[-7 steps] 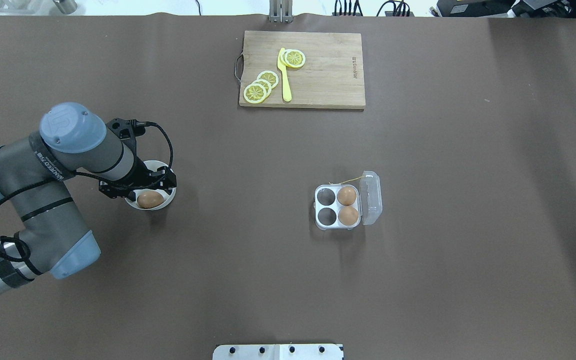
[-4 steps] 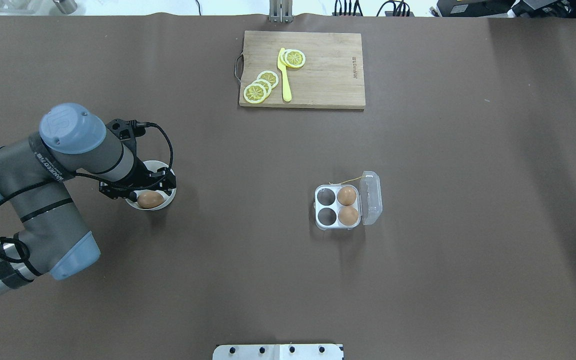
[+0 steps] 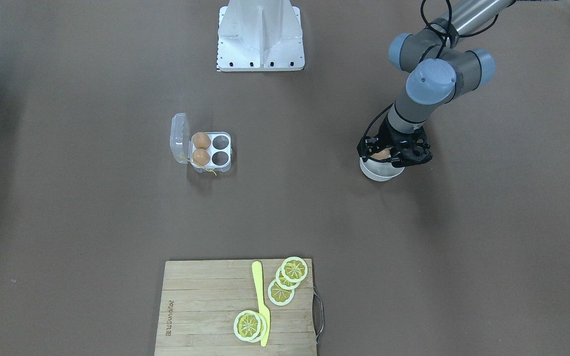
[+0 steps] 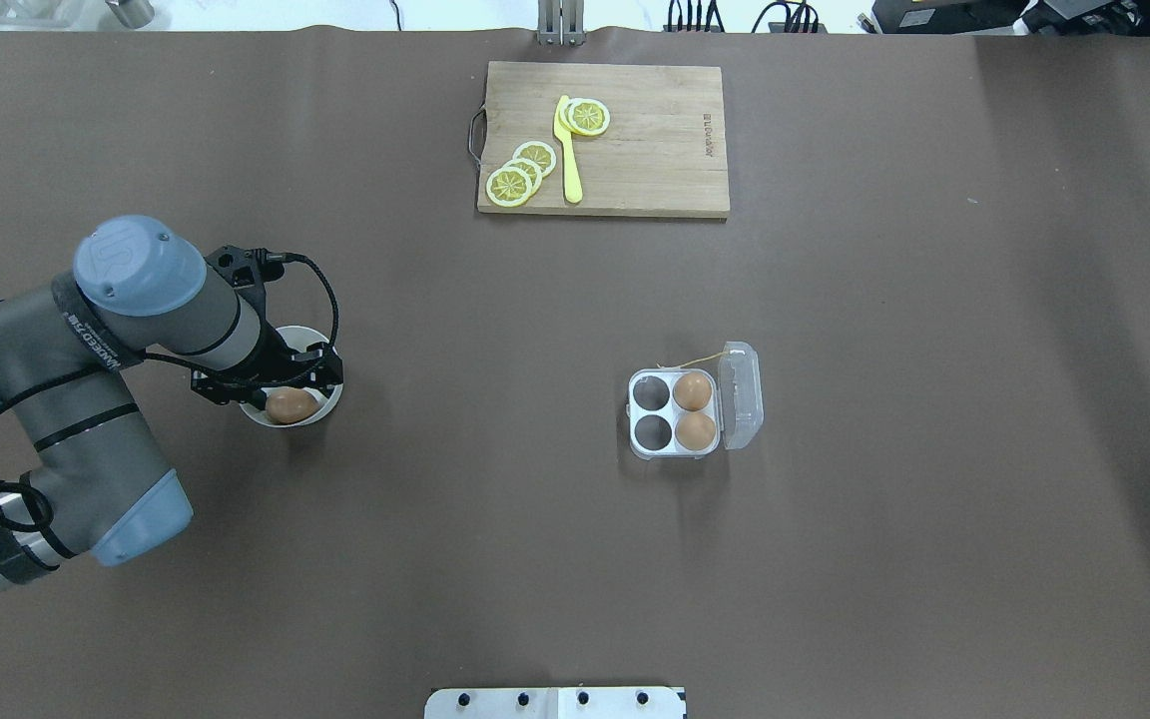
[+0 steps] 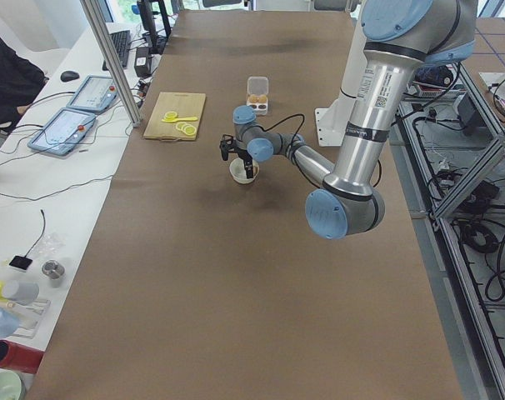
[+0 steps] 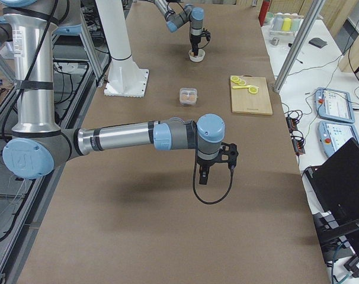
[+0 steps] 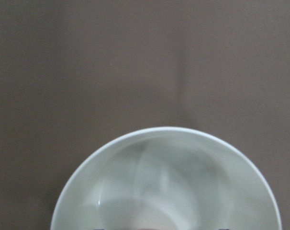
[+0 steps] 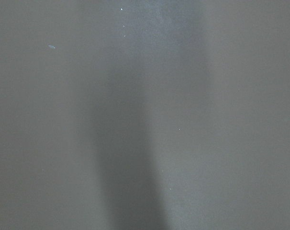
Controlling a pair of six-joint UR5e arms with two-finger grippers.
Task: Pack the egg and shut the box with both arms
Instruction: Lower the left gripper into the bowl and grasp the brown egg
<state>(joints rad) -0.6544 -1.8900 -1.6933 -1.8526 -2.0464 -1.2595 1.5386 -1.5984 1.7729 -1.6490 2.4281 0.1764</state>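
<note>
The clear four-cell box (image 4: 653,441) lies open right of the table's middle, its lid (image 4: 741,394) folded out to the right and a yellow string at its far corner. Two eggs (image 4: 692,390) fill its right cells; the left cells are empty. A third egg (image 4: 290,405) lies in a white bowl (image 4: 325,409) at the left. My left gripper (image 4: 276,387) reaches down into that bowl with its fingers either side of the egg, apart. It also shows in the front-facing view (image 3: 395,154). My right gripper (image 6: 204,177) shows in the exterior right view, open and empty above the table.
A wooden cutting board (image 4: 635,150) with lemon slices (image 4: 520,172) and a yellow knife (image 4: 568,150) lies at the far edge. The white base stand (image 3: 261,34) is at the robot's side. The left wrist view shows the bowl's rim (image 7: 169,129) over brown table.
My left arm has shifted slightly left and toward the robot. The bowl and the egg in it have shifted the same way by a small amount.
</note>
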